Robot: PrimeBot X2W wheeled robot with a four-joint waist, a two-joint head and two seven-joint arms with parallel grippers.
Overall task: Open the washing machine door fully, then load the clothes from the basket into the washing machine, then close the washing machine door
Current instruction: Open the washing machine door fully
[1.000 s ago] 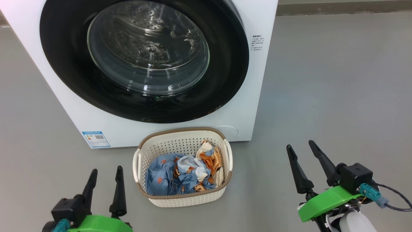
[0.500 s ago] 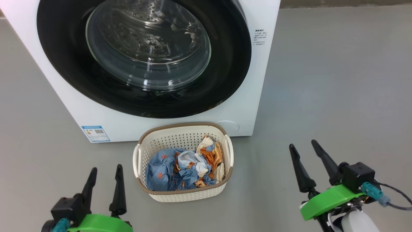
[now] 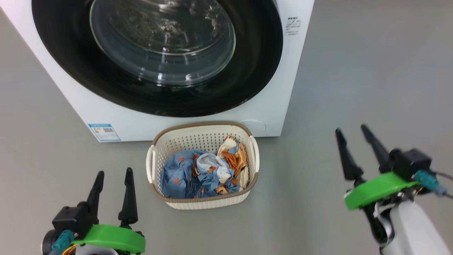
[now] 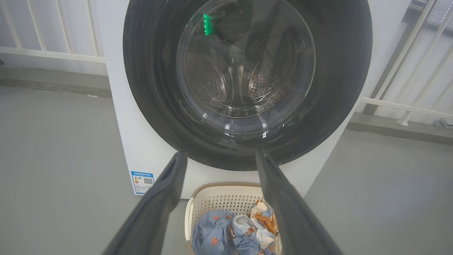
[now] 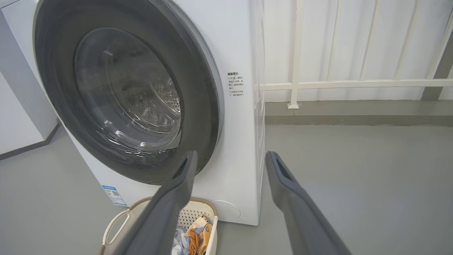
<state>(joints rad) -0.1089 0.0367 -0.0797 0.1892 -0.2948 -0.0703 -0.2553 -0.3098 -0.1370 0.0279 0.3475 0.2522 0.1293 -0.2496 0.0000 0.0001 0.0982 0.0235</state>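
Nearest the camera, L pincer (image 3: 115,171) & R pincer (image 3: 351,128) hang over the floor (image 3: 371,71). Both have fingers spread wide w/ nothing in either. L is near the basket, R well apart on its other side.

Between them the basket (image 3: 203,125) stands on the floor, close up to the washer front; can't tell if touching. Clothes (image 3: 193,173) lie heaped loose inside.

Clothes look soft, light, floppy, prob. tangled. Pinch a raised fold on top & expect trailing ends to snag the rim. Basket is light plastic and may slide if tugged.

Beyond, the door (image 3: 256,67) is shut flat on the washer (image 3: 279,113). It looks rigid & heavy-ish, and the glossy rim is prob. slippery. Glass bulge is no place to grip. No handle visible, and hinge side can't be told. Best guess: hook a fingertip behind the rim's outer edge and pull in an arc.
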